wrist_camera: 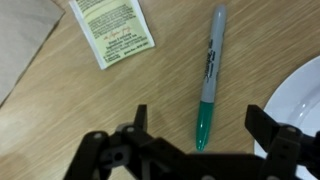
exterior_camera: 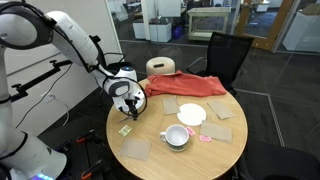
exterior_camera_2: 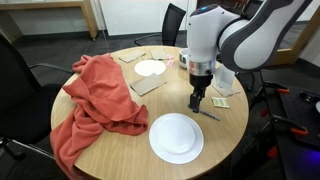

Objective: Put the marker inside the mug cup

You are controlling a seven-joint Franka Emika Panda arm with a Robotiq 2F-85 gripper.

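In an exterior view the tool [exterior_camera: 128,100] hangs low over the left side of the round surface [exterior_camera: 190,160], its tips close above the wood. The mug cup [exterior_camera: 176,137] stands upright, well apart from the tool and off to its side, with nothing showing inside it. The marker is too small to pick out here.

In the other exterior view the tool [exterior_camera_2: 197,101] points straight down, and a slim dark stick, the marker [exterior_camera_2: 210,114], lies flat on the surface [exterior_camera_2: 120,150] just beside the tips. A white plate [exterior_camera_2: 176,137] sits near the tool, and a red cloth [exterior_camera_2: 95,100] lies heaped well away from it. The cup is not clearly visible here.

The wrist view settles it (best angle by far). The tool [wrist_camera: 201,115] is spread wide, holding nothing. The marker [wrist_camera: 208,70] lies on the wood between the jaws, its green end nearest the tool and its grey barrel running away from it. Neither jaw touches it. A printed packet [wrist_camera: 113,28] lies beyond the tool on one side.

So far only the approach and lining-up look done. Closing on the marker, lifting it, carrying it across to the cup and dropping it in are all left.
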